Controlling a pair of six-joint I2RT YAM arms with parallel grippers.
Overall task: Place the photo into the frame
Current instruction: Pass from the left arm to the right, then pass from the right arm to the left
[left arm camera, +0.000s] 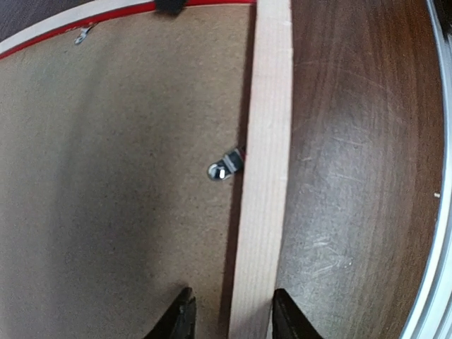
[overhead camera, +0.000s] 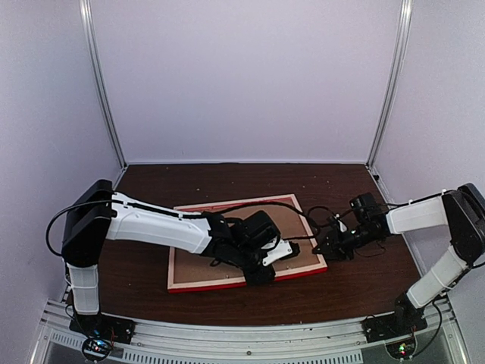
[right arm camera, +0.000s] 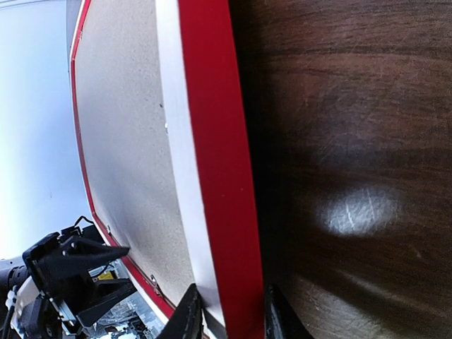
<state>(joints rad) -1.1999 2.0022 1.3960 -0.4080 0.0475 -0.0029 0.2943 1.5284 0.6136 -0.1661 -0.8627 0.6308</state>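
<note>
Both of my end effectors are at the frame [left arm camera: 268,141], which lies face down on the bench [left arm camera: 353,176] with its pale wooden back up and a brown backing board [left arm camera: 127,176] filling the opening.

My left end effector [left arm camera: 233,314] stands astride one wooden rail. One finger is against the rail's outer side. The other is over the board with a gap beside it, so the jaws are parted and clamp nothing. Just ahead of those fingers, a small metal clip [left arm camera: 224,168] sits at the rail's inner edge and reaches onto the board.

My right end effector [right arm camera: 233,314] has the frame's red outer edge between its fingers. They look pressed to either side, so I take it as a pinch on the frame. That rail runs straight ahead of it, and the board lies to its left.

I cannot see the photo in any view. If it is in the frame, it is under the board, beneath my left fingers, and I cannot confirm that.

My reading is that the task is late. With the board seated, what seems left is securing the clips and perhaps turning the frame over. If the photo is not under there, the board must come out first.
</note>
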